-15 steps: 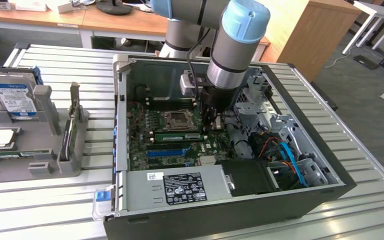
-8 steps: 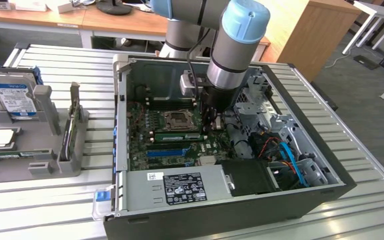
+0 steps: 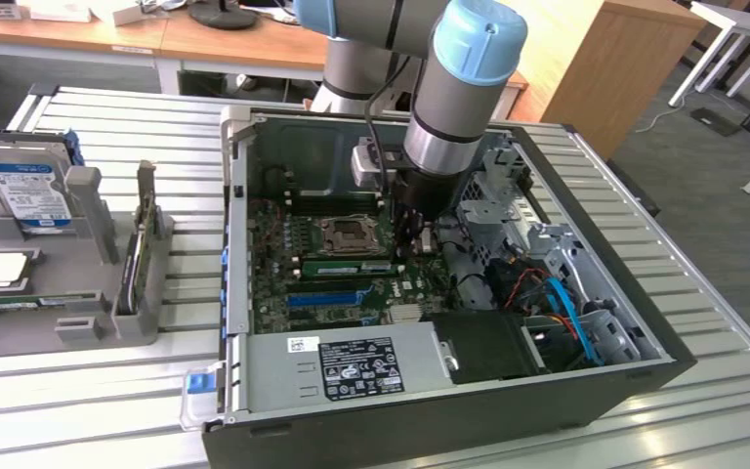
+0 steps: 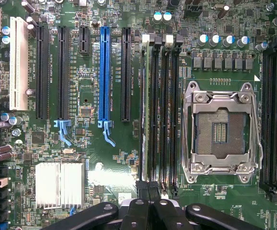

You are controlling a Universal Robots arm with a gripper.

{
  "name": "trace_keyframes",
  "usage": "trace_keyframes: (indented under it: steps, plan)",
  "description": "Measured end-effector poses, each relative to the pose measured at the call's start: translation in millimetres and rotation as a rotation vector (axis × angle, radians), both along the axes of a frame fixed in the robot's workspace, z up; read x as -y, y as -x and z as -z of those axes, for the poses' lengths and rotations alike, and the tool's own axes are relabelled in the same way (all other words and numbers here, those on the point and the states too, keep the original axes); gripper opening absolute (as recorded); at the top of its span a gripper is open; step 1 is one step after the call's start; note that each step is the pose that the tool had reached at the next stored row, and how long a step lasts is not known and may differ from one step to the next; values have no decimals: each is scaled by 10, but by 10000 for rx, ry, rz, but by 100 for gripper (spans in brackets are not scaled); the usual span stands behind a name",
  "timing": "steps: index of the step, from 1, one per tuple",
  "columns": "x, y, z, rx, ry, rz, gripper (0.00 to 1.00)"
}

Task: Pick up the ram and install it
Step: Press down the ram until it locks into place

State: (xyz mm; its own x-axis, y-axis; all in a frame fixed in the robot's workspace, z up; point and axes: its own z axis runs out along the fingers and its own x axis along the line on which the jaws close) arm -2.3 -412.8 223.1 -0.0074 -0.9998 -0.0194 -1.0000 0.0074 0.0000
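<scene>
Directly beneath the shut jaws, the ram (image 4: 142, 115) stands in its slot (long axis in line with the gripper (image 4: 149, 189)), nothing held.

The arm (image 3: 460, 88) reaches down into the open computer case (image 3: 584, 391), its gripper (image 3: 408, 230) low over the motherboard (image 3: 284, 283) just beside the CPU socket (image 3: 347, 234); a green ram (image 3: 345, 266) lies seated below that socket, a hard drive (image 3: 26, 191) stands well apart
</scene>
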Motion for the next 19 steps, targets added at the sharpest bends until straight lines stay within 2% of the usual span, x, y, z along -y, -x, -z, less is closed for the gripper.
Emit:
trace_keyframes:
  steps: [19]
  plan:
    - [0,0,14,0,1,0,10]
